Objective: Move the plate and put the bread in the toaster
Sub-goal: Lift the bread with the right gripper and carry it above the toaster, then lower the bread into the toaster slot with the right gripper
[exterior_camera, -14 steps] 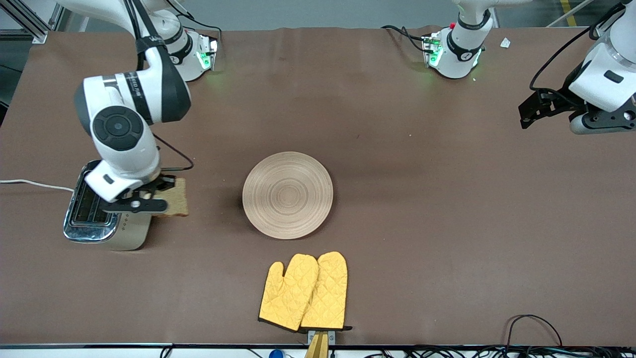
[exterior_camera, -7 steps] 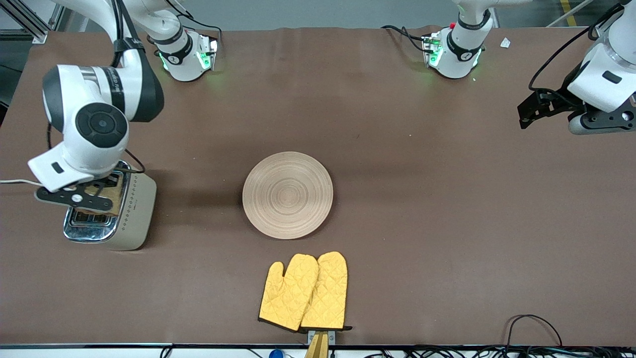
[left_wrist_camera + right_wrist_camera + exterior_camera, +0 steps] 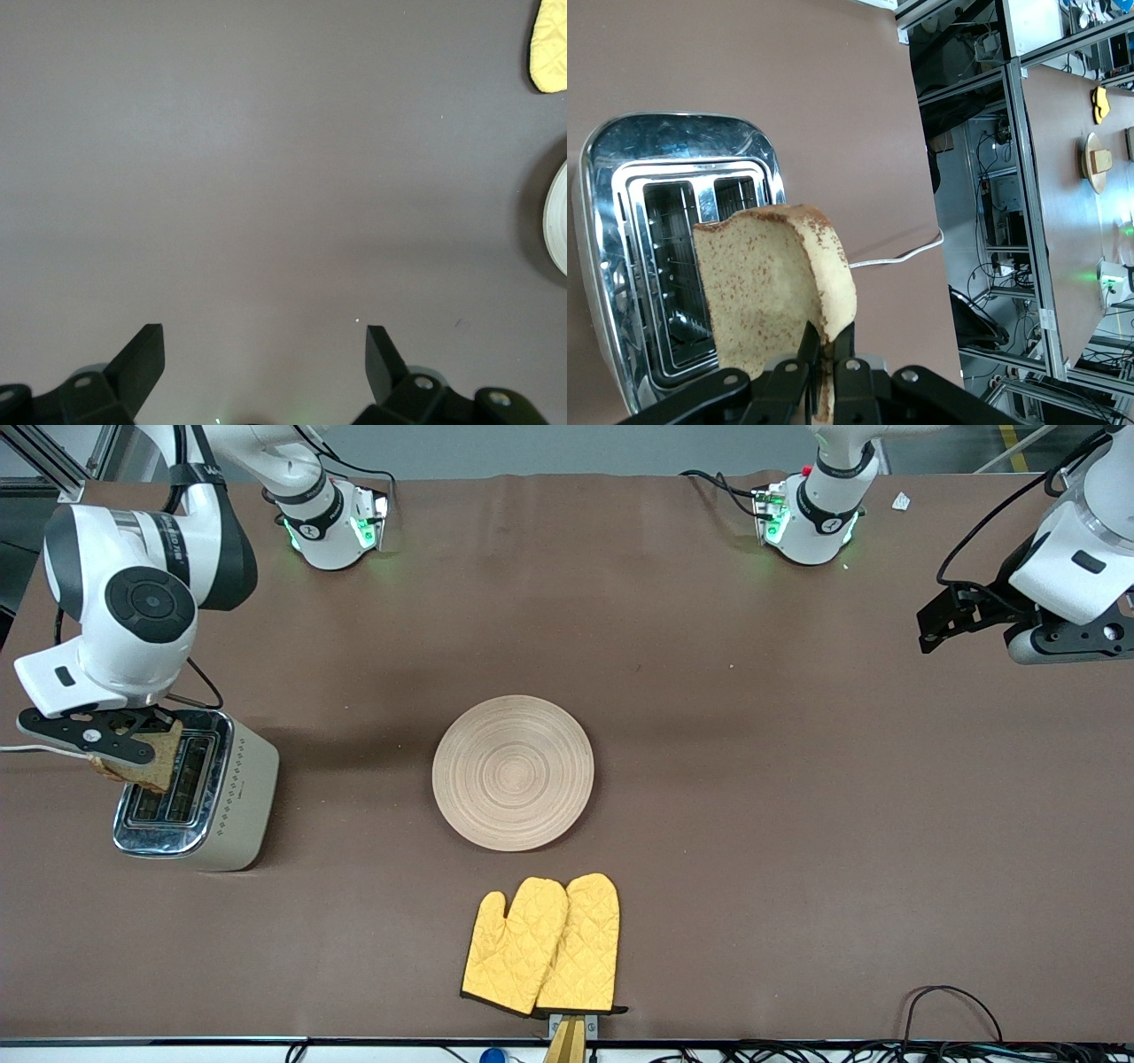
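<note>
Presently: chrome-topped toaster (image 3: 199, 797) near the tabletop's edge, slots empty; right gripper (image 3: 124, 746) pinches grainy bread (image 3: 146, 757) above; ringed wooden plate (image 3: 513, 772) bare; left gripper (image 3: 266, 359) spread.

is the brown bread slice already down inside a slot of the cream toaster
No, the right gripper holds the brown bread slice above the cream toaster, both slots empty.

1 plate (image 3: 513, 772), 1 bread (image 3: 142, 760), 1 toaster (image 3: 217, 815), 2 mitts (image 3: 542, 946).

I see a brown bread (image 3: 142, 762), a cream toaster (image 3: 239, 797) with chrome top and dotted diamonds, a pale ringed plate (image 3: 512, 772), and yellow quilted mitts (image 3: 542, 944).
</note>
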### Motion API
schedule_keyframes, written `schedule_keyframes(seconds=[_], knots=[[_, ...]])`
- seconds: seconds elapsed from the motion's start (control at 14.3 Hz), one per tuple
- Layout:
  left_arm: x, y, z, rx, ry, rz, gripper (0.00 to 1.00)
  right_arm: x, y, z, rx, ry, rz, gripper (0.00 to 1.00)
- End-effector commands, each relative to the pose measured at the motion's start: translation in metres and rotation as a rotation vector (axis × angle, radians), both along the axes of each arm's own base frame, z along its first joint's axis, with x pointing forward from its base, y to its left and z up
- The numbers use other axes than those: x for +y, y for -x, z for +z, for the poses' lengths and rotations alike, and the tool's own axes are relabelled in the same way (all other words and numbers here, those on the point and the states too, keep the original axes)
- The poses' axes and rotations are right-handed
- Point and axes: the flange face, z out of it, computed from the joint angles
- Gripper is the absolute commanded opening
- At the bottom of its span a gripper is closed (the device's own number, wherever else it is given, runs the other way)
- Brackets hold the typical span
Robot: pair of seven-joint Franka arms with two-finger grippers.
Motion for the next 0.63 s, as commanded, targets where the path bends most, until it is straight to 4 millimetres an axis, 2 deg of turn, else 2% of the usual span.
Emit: schedule_keyframes(seconds=[0.0,0.14,0.56], knots=[[0.002,0.001,0.001,-0.004,0.015,-0.005,1.00,-0.001,0.006,-0.003,-0.038,0.015,-0.014,0.00],[0.003,0.000,0.002,-0.006,0.014,-0.004,1.00,0.003,0.005,-0.008,-0.036,0.015,-0.016,0.00],[0.004,0.000,0.001,-0.005,0.015,-0.002,1.00,0.014,-0.010,-0.049,-0.033,0.002,-0.011,0.00]])
